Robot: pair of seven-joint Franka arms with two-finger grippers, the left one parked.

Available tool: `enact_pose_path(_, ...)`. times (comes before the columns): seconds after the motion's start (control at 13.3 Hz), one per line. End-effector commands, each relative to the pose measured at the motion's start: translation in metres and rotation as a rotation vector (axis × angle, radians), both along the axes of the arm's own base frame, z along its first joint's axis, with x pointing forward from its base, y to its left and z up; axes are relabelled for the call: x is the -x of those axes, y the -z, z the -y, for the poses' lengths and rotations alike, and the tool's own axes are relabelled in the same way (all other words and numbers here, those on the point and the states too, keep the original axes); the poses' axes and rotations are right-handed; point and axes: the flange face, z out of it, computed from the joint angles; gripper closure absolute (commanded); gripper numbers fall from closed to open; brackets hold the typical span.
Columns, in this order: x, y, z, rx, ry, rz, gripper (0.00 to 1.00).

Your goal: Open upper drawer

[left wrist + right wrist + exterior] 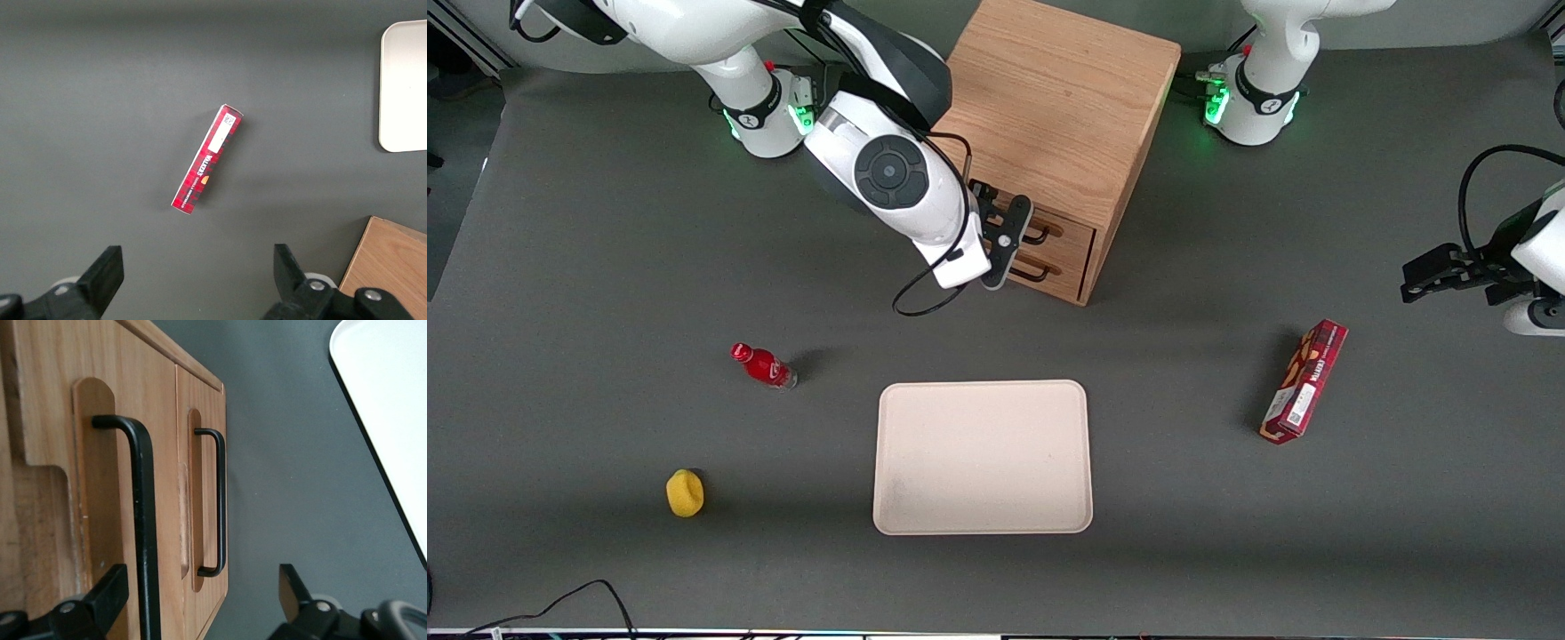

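The light oak cabinet [1063,98] stands at the back middle of the table. Its upper drawer [1073,235] looks closed, above the matching lower drawer [1064,274]. My right gripper [1008,242] is open right in front of the drawer fronts. In the right wrist view the upper drawer [47,420] carries its black bar handle [141,520], which runs between my gripper's [200,603] fingers, close to one finger [110,590] and not gripped. The lower drawer's handle [219,500] is farther from the camera. The other finger [293,587] hangs over the grey table.
A cream tray [983,458] lies nearer the front camera than the cabinet. A red bottle [763,365] and a yellow object [685,492] lie toward the working arm's end. A red box [1304,380] lies toward the parked arm's end, also in the left wrist view [207,161].
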Motion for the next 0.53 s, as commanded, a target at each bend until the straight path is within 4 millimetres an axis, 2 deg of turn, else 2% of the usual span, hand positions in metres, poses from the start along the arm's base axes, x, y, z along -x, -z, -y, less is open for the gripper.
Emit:
enact_pose_path(0.0, -0.003, 0.01, -0.004, -0.002, -0.033, 0.032, 0.0)
enact_pose_path(0.22, -0.014, 0.018, 0.001, -0.017, -0.062, 0.07, 0.0)
enact_pose_path(0.45, -0.036, 0.021, 0.021, -0.025, -0.068, 0.091, 0.0)
